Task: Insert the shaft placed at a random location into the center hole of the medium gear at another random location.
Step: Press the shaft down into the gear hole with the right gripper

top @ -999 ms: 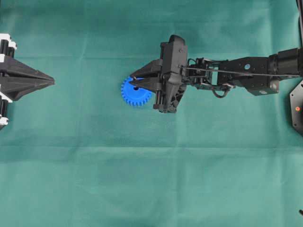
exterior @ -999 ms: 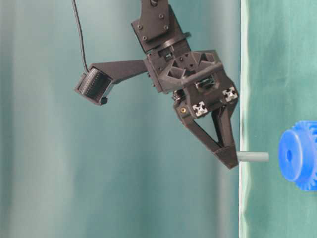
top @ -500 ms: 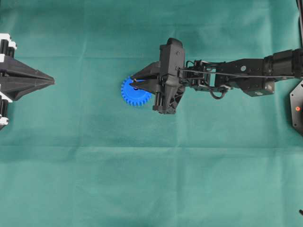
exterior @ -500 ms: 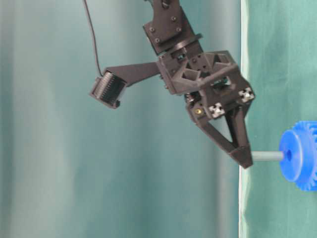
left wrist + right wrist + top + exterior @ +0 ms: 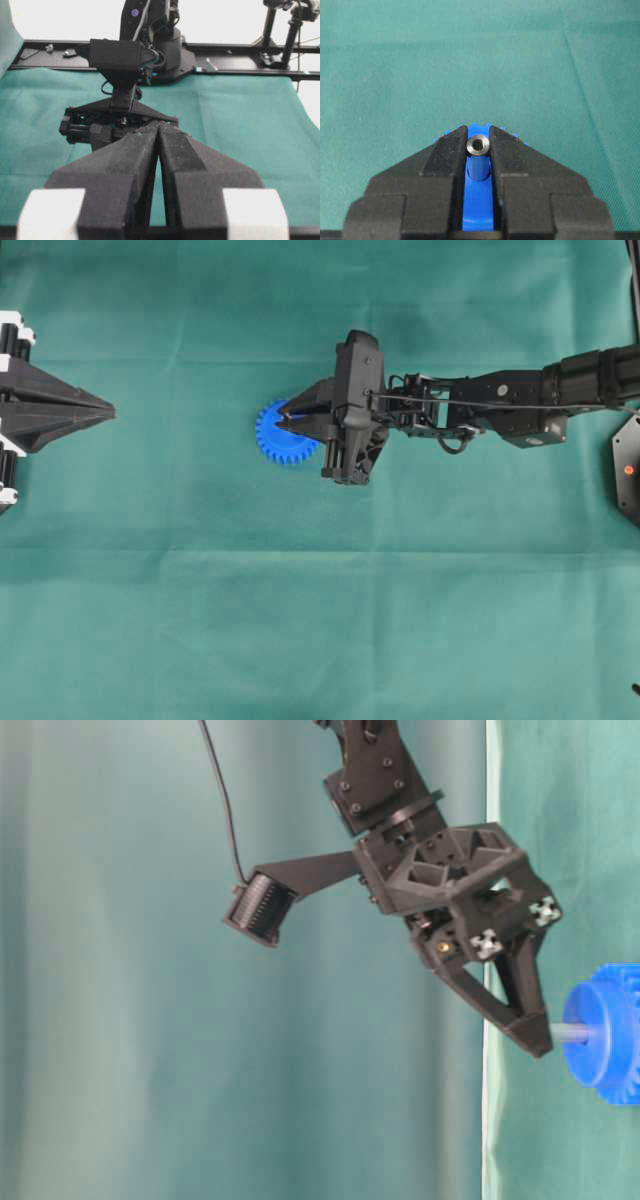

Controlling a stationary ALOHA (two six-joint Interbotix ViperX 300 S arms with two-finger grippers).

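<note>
Black matte right fingers [image 5: 479, 155] pinch the smooth metal shaft [image 5: 478, 145] over the toothed blue gear [image 5: 283, 435].

No readable text, label, brand, number or sign appeared in any of the views.
</note>
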